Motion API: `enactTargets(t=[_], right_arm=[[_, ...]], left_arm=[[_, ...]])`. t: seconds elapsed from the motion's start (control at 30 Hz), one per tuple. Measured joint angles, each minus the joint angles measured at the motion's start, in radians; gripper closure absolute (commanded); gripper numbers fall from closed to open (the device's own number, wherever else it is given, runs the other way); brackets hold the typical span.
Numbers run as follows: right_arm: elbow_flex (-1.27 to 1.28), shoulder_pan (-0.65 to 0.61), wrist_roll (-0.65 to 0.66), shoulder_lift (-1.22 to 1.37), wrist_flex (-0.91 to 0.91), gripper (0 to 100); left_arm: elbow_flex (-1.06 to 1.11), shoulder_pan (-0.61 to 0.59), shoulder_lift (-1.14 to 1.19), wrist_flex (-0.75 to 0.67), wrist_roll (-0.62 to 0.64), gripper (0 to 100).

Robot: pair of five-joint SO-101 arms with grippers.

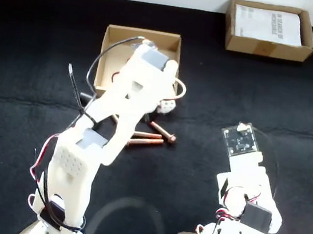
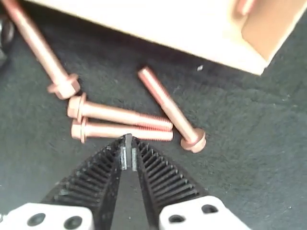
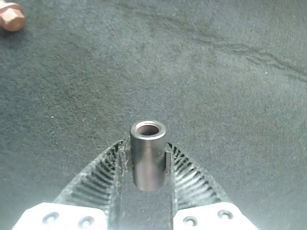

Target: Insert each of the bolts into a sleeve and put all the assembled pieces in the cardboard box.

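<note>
Well, the black table [image 1: 295, 112] carries everything. The box [image 2: 158, 24] sits just beyond the left gripper [image 2: 128, 149], open side up, presumably near so that finished pieces have little way to travel. This gripper's jaws are together, pinching nothing. Their tips are just short of four loose bolts [image 2: 120, 115], two of them side by side nearest it, so it looks poised to pick one. The right gripper [image 3: 147, 149] is clamped on the sleeve [image 3: 148, 153], holding it upright with the bore open upward, likely so a bolt can go in from above. A bolt head [image 3: 9, 16] lies well ahead of it.
</note>
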Motion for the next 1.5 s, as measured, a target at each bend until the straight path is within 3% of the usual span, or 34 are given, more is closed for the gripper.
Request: enactTargets(t=[0.1, 0.3, 0.4, 0.73, 0.93, 1.3, 1.5], right_arm=[[0.0, -0.002, -0.012, 0.0, 0.0, 99.1], [0.0, -0.005, -0.014, 0.0, 0.0, 99.1], [0.0, -0.005, -0.014, 0.0, 0.0, 99.1], [0.0, -0.005, -0.014, 0.0, 0.0, 99.1], [0.0, -0.005, -0.014, 0.0, 0.0, 99.1], [0.0, -0.005, -0.014, 0.0, 0.0, 99.1], [0.0, -0.005, -0.014, 0.0, 0.0, 99.1]], left_arm=[[-0.002, 0.0, 0.0, 0.035, 0.086, 99], [-0.002, -0.003, 0.0, 0.043, 0.482, 99], [-0.002, -0.017, 0.0, 0.043, 0.543, 99], [-0.002, -0.095, 0.071, 0.043, 0.563, 99], [0.044, -0.087, 0.078, 0.043, 0.436, 99], [0.044, -0.086, 0.078, 0.046, 0.419, 98], [0.048, -0.075, 0.078, 0.046, 0.361, 80]])
